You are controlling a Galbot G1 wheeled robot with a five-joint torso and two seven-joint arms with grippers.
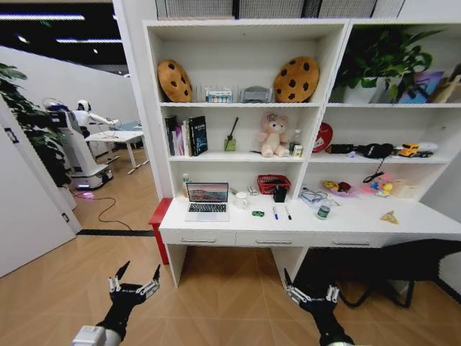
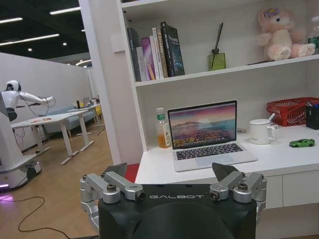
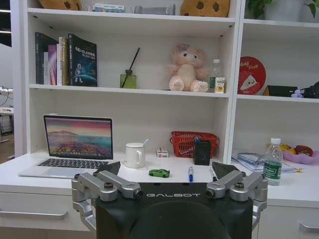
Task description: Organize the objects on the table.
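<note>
On the table (image 1: 374, 220), the laptop (image 1: 207, 201) lies left of the pens (image 1: 281, 213) and bottle (image 1: 323, 210).

Even, bright indoor light falls on the white shelving unit (image 1: 245, 108) and the table (image 1: 360, 216), with soft, faint shadows under each shelf board. Ceiling strip lights (image 2: 30, 42) glow in the dark ceiling of the room behind, seen in the left wrist view. The laptop (image 2: 209, 132) screen shines brightly. A deep shadow lies under the table at the right of the head view. The head view bends straight lines near its edges. The floor (image 1: 216, 288) shows a mild sheen. Both wrist views are sharp on the shelves.
</note>
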